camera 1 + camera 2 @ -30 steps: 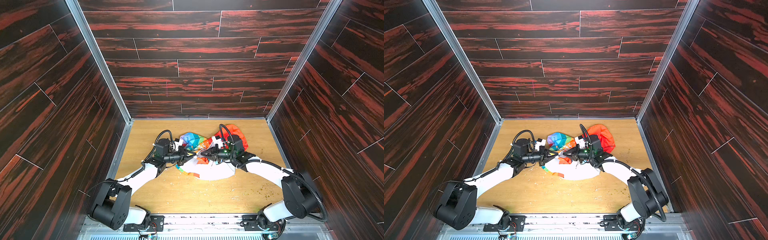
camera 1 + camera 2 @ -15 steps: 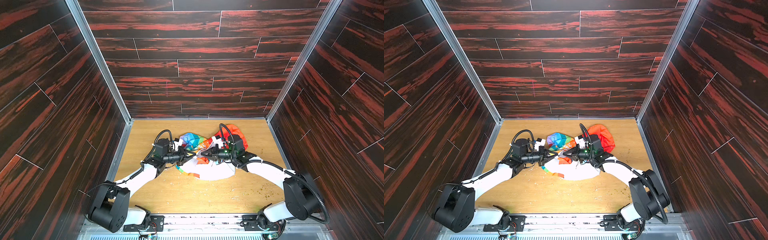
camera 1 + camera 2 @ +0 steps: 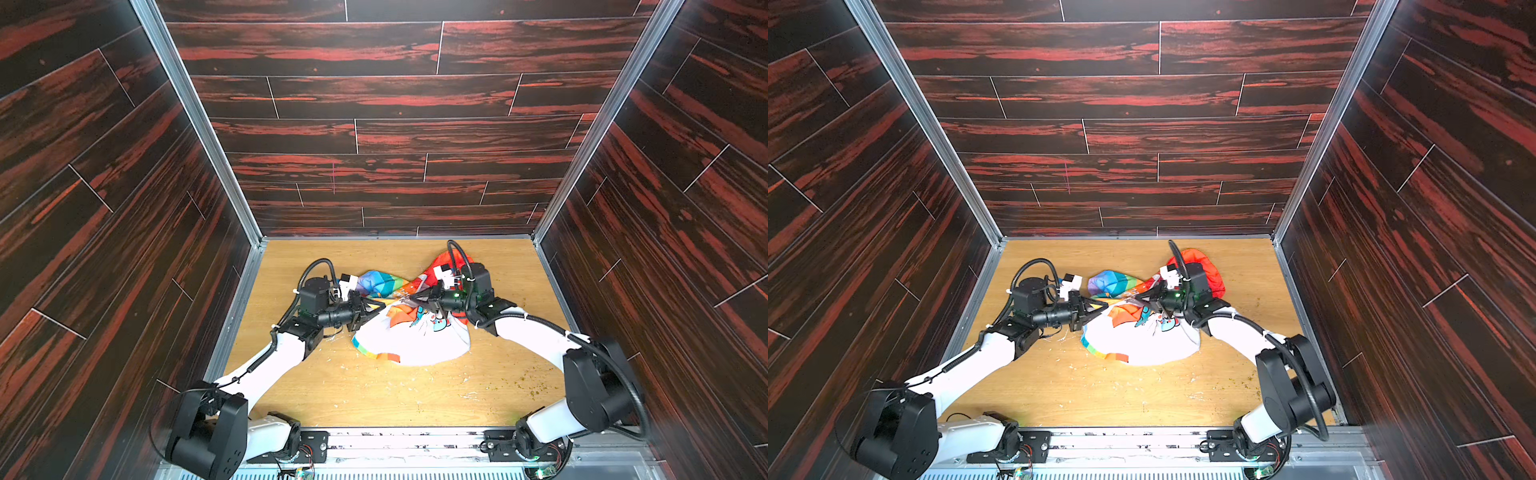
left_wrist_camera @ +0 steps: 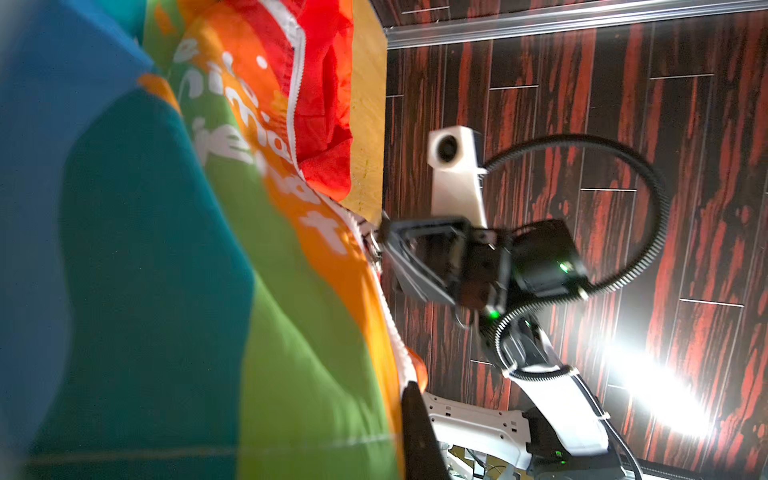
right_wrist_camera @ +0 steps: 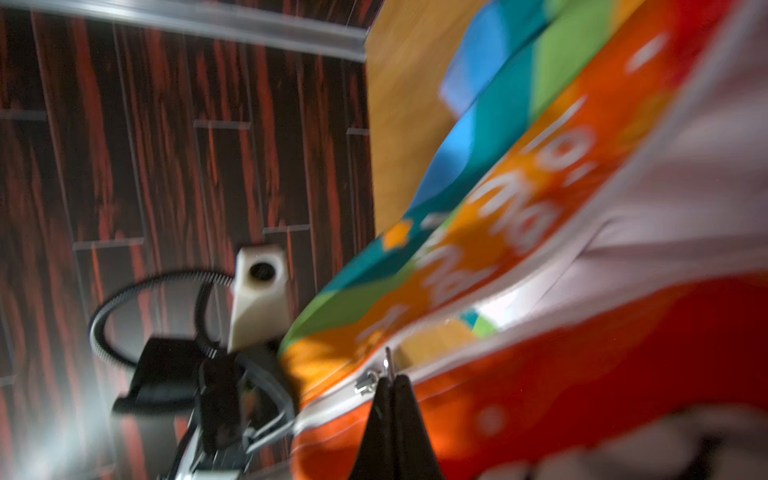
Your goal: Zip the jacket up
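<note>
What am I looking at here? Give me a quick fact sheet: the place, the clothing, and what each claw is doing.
Place: wooden table, walled in by dark red panels
Clothing: jacket, rumpled on the table, orange hood at its far end
Left gripper: shut on the jacket's edge beside the zip
Right gripper: shut on the metal zipper pull
Zip: looks parted beyond the pull

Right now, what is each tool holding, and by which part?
The right tool is shut on the zipper pull of the jacket. The left tool pinches the jacket's front edge by the zipper tape, on the rainbow panel.
</note>
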`<state>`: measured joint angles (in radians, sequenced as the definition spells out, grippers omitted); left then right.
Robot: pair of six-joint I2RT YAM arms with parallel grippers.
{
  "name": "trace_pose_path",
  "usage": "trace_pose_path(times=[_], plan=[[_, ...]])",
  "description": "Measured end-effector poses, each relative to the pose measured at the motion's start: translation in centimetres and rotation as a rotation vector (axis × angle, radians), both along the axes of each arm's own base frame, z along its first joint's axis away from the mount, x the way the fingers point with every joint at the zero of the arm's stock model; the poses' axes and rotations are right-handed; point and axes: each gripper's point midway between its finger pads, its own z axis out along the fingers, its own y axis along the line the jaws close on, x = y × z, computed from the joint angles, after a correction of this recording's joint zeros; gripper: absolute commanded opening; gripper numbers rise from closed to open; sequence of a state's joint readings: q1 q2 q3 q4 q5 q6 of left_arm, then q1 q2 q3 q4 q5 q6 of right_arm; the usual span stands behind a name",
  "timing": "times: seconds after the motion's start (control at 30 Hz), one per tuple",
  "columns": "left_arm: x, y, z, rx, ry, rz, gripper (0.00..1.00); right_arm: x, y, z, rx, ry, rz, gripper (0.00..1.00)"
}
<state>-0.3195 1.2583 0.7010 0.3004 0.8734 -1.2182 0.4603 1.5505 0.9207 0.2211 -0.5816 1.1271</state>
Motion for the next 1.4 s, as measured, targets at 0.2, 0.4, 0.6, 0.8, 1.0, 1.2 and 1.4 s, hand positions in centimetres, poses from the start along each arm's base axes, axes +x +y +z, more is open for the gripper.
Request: trace_pose_path(times=[0.2,0.4,0.6,0.8,1.0,1.2,1.4], plan=[[-0.2,0.1,-0.3,0.008,0.01,-0.007,0.0,0.5,-0.3,-0.5,-0.017,0.003,-0.013,0.0],[-0.6,0.2,-0.7,0.023,0.026,-0.013,0.0,1.8,-2.1,-0.8,-0.029,0.005,-0.053,0.0],[-0.8,0.5,-0.6,0.031,0.019,-0.01,0.0,4.8,-6.8,-0.8,-0.063,0.003,-0.153,0.0],[-0.7,1.4,-1.7,0.076,0.03,0.013,0.0,7.9,-10.5,0.9,-0.087,-0.039,-0.23,0.0],[-0.3,3.0,-3.3,0.163,0.059,0.05,0.0,9.6,-13.8,1.6,-0.116,-0.041,-0.292,0.0],[1.9,4.5,-2.4,0.221,0.027,0.093,0.0,10.5,-16.2,2.3,-0.131,-0.046,-0.337,0.0],[4.4,5.0,-1.3,0.262,0.002,0.096,0.0,10.7,-16.6,2.7,-0.142,-0.05,-0.338,0.0]])
